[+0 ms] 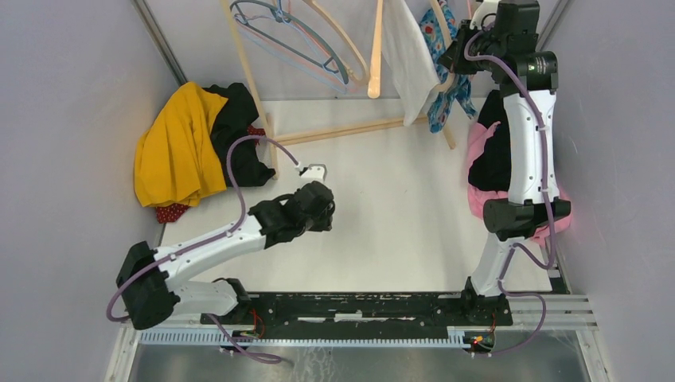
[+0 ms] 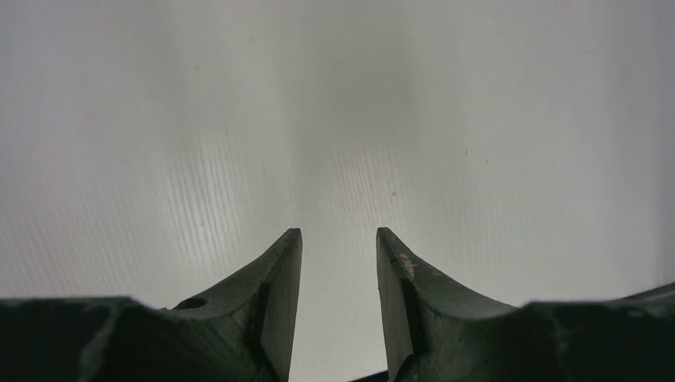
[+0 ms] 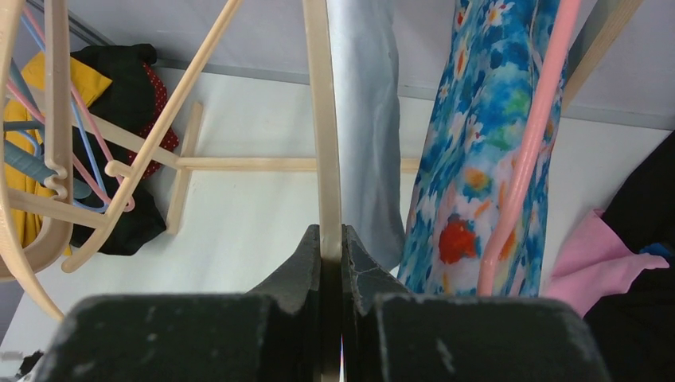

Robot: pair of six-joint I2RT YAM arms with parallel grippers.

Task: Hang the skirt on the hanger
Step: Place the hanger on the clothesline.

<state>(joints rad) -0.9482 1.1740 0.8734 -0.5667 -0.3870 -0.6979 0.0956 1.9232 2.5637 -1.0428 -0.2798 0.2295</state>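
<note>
- right gripper (image 3: 331,233) — clenched on a thin wooden bar (image 3: 318,119), raised at the rack.
- floral skirt (image 3: 477,159) hangs just beside those fingers, not touching them, along a pink hanger (image 3: 532,135).
- left gripper (image 2: 338,232) — jaws apart, grasping nothing, low over the white table (image 2: 493,119), well away from the skirt.

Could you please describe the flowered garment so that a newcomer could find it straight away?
Start at the wooden rack at the table's far edge. On its right end, beside the plain white cloth, hangs the flowered garment: the only one in bright blue with red and yellow blooms.
</note>
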